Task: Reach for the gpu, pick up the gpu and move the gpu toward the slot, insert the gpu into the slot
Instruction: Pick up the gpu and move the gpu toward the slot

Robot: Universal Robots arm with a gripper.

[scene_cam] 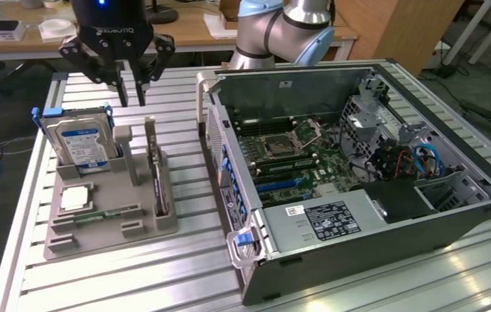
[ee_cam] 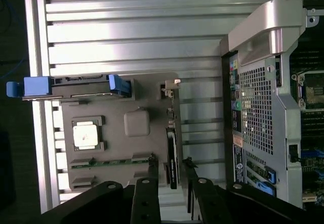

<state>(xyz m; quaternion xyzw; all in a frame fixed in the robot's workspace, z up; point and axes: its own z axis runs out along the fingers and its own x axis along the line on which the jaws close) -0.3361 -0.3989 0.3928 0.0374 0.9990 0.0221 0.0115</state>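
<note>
The claw (scene_cam: 133, 97) hangs partly open and empty over one end of the holder (scene_cam: 111, 221), by the desk's (scene_cam: 81, 286) edge at the exterior view's left. The gpu (scene_cam: 155, 170) stands on edge in that holder, untouched. With so narrow a gap, a finger might strike the card's rim or clip the drive (scene_cam: 81, 144). The claw reads ROBOTIQ; the drive's blue label is illegible.

My gripper (scene_cam: 133, 97) is black, with white lettering and a small blue light. Its jointed fingers (ee_cam: 145, 204) are pinned with round screws. My arm (scene_cam: 282, 26) is silver-grey, with pale blue joint caps.
</note>
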